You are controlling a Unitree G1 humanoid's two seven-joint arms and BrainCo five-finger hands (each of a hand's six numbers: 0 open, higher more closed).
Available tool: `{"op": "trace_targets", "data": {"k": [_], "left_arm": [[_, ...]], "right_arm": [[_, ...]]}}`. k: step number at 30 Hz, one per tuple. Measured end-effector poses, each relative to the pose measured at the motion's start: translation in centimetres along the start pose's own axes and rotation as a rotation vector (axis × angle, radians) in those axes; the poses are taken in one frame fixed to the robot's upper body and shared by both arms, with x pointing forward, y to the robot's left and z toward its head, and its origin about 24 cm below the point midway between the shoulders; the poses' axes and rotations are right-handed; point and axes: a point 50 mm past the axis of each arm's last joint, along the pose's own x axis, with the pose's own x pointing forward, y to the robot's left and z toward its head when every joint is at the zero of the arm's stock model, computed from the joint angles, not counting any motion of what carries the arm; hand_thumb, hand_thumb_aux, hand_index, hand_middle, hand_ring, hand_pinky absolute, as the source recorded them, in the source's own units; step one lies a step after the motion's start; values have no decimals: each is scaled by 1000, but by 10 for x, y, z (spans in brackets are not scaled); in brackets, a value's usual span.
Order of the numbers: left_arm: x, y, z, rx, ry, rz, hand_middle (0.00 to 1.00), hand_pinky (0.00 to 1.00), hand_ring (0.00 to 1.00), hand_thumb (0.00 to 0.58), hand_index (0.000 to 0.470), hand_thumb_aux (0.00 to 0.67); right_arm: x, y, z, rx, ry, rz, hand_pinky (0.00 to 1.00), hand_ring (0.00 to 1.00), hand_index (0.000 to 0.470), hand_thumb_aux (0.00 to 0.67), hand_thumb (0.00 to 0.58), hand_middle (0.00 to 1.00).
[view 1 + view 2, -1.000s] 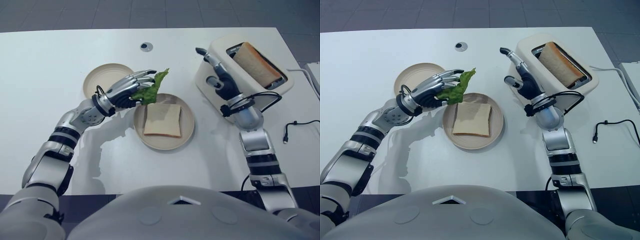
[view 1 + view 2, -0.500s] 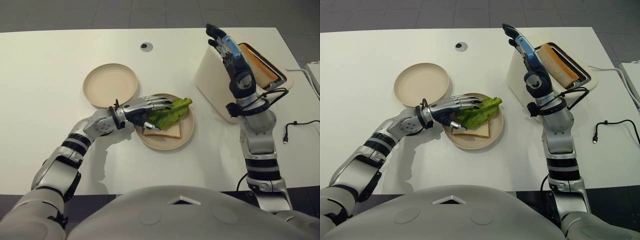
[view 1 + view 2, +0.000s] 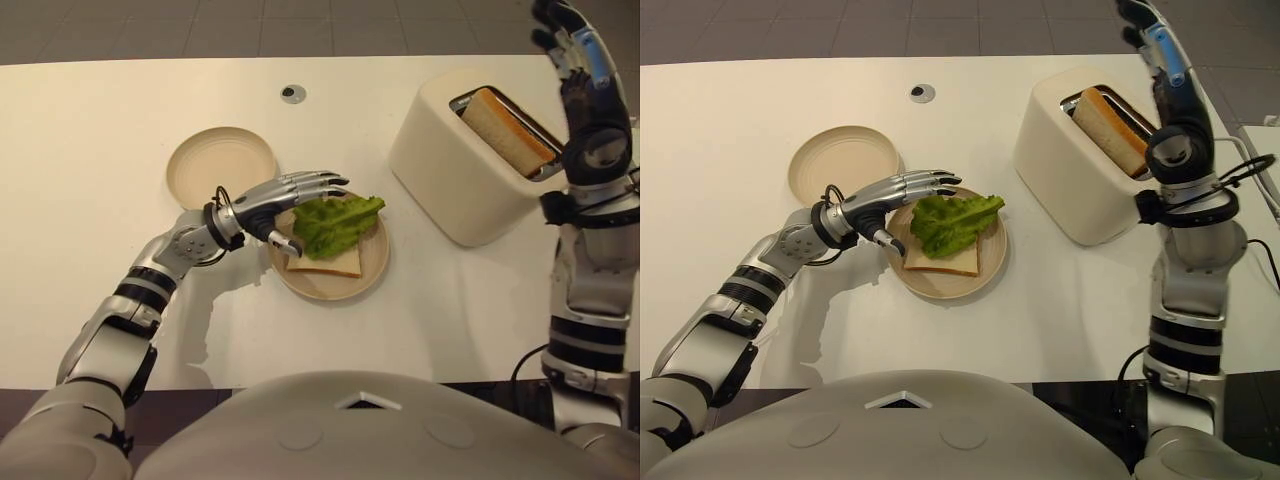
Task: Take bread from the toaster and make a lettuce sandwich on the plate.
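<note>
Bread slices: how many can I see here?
2. One slice lies on the plate under the lettuce; a second slice stands in the toaster. Others could be hidden inside it.

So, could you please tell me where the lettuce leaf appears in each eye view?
Left eye view: lettuce leaf near centre, slightly right, atop the bread slice on the plate.
Right eye view: near centre, slightly left, same spot.
Shared landmark: the toaster to its right.

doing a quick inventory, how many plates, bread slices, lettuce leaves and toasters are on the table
plates: 2
bread slices: 2
lettuce leaves: 1
toasters: 1
total: 6
</note>
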Motion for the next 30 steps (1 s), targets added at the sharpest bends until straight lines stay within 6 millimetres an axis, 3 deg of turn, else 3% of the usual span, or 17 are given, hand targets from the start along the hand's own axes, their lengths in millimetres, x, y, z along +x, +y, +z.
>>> {"op": "trace_targets", "data": {"k": [3,5,11,12,13,14,15,18,22,24,25,27,29,30], "left_arm": [[0,2,0,-2,1,0,0,0,0,0,0,0],[-1,3,-1,-2,3,0,0,0,0,0,0,0],[-1,5,-2,-2,11,10,0,0,0,0,0,0],[-1,5,-2,-2,15,10,0,0,0,0,0,0],[-1,6,-3,0,21,10,0,0,0,0,0,0],[-1,6,-3,2,24,11,0,0,0,0,0,0],[-1,5,-3,5,25,8,0,0,0,0,0,0],[0,5,-4,8,27,7,0,0,0,0,0,0],[1,5,-3,5,25,11,0,0,0,0,0,0],[1,5,-3,4,23,14,0,0,0,0,0,0],[1,5,-3,5,23,17,0,0,0,0,0,0],[-1,8,-4,9,29,35,0,0,0,0,0,0],[-2,9,-6,7,36,54,0,0,0,0,0,0],[-3,9,-6,1,37,61,0,0,0,0,0,0]], "right_arm": [[-14,-5,-35,-254,197,138,0,0,0,0,0,0],[-28,-6,-51,-320,289,220,0,0,0,0,0,0],[-37,3,-59,-338,321,338,0,0,0,0,0,0],[-36,4,-59,-343,316,344,0,0,194,276,379,0],[-36,4,-59,-343,312,344,0,0,288,410,493,0],[-36,5,-58,-335,303,342,0,0,405,578,569,0],[-34,6,-55,-326,279,344,0,0,470,670,580,0],[-29,5,-48,-305,223,309,31,31,470,670,580,31],[-25,-5,-45,-306,208,231,294,294,470,670,580,294],[-19,-14,-39,-319,169,163,537,537,470,670,580,537],[-16,-16,-37,-325,153,136,580,580,470,670,580,580],[-9,-26,-32,-337,118,48,824,824,470,670,580,824],[-3,-35,-26,-319,76,-55,1000,1000,470,670,580,1000],[-2,-39,-22,-307,54,-94,1000,1000,470,670,580,1000]]}}
